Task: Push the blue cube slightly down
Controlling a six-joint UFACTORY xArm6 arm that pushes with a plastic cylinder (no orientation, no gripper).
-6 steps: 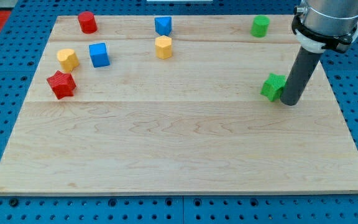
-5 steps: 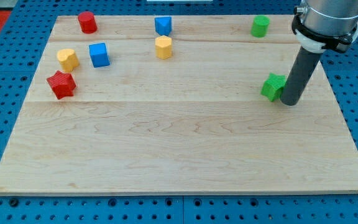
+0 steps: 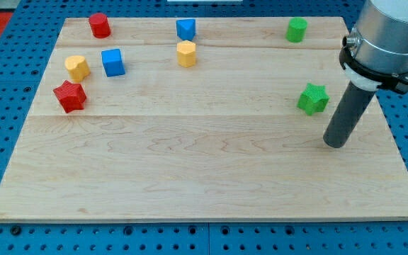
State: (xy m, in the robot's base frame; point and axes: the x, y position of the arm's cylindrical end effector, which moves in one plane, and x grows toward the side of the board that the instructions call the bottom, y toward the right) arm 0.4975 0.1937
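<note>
The blue cube [image 3: 113,62] sits at the board's upper left, between a yellow block [image 3: 77,67] on its left and a yellow hexagonal block [image 3: 186,53] further right. My tip [image 3: 335,145] rests on the board at the right side, below and right of the green star [image 3: 312,98], apart from it. The tip is far to the right of the blue cube.
A red star [image 3: 69,95] lies below-left of the blue cube. A red cylinder [image 3: 99,25], a second blue block [image 3: 185,29] and a green cylinder [image 3: 297,30] stand along the top edge of the wooden board [image 3: 204,177].
My tip has moved down and slightly right, away from the green star it was touching. No block has moved.
</note>
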